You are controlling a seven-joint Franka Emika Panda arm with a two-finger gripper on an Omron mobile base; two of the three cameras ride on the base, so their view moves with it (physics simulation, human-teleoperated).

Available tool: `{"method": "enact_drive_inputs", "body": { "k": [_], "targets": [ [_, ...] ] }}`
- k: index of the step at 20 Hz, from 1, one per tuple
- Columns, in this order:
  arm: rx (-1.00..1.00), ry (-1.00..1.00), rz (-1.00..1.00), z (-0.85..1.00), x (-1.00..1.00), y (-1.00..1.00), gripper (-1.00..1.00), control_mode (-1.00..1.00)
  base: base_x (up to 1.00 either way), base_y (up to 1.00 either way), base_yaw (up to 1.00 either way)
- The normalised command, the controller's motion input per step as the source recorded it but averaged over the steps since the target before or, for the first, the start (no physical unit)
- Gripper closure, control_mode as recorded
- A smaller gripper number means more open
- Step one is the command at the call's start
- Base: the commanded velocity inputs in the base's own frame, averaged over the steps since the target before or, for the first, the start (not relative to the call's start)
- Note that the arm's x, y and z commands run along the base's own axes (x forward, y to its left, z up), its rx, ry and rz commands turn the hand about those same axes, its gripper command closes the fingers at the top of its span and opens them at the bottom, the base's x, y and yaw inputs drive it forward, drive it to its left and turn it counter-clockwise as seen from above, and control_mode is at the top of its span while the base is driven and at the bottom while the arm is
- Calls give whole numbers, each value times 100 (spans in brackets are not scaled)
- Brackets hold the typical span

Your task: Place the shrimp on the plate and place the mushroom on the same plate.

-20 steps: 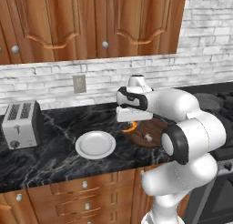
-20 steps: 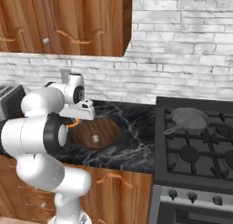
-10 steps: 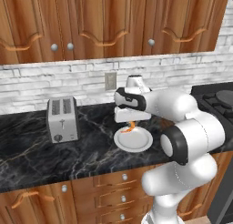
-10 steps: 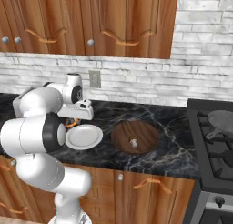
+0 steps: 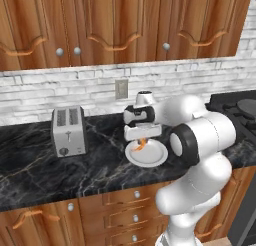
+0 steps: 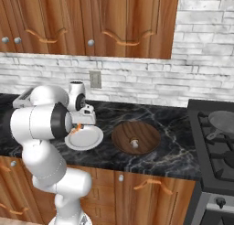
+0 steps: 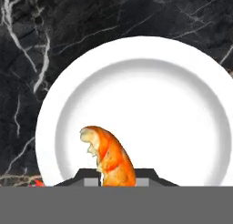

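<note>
The fingers are gripping the orange, pale-bellied shrimp over the white plate; black marbled bench lying below.

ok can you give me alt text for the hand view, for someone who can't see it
An orange shrimp pinched in the gripper hangs over a round white plate, seen from straight above. The plate sits on a black marble counter with white veins.

Glossy white rounded arm segments, black joint rings, 1 dark-capped wrist.
</note>
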Motion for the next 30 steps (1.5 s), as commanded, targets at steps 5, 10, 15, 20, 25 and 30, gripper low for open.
{"method": "enact_drive_inputs", "body": {
  "k": [5,10,15,20,25,30],
  "targets": [
    [3,0,2,-38,6,0,100,-100,0,0,0],
    [6,0,0,-26,-5,0,-100,-100,0,0,0],
    [0,0,0,5,-1,0,-100,-100,0,0,0],
    [0,0,0,41,-30,-2,-100,-100,0,0,0],
    [-1,4,-4,74,-38,-54,-100,-100,0,0,0],
    [-3,1,-2,43,-17,-100,-100,-100,0,0,0]
  ]
}}
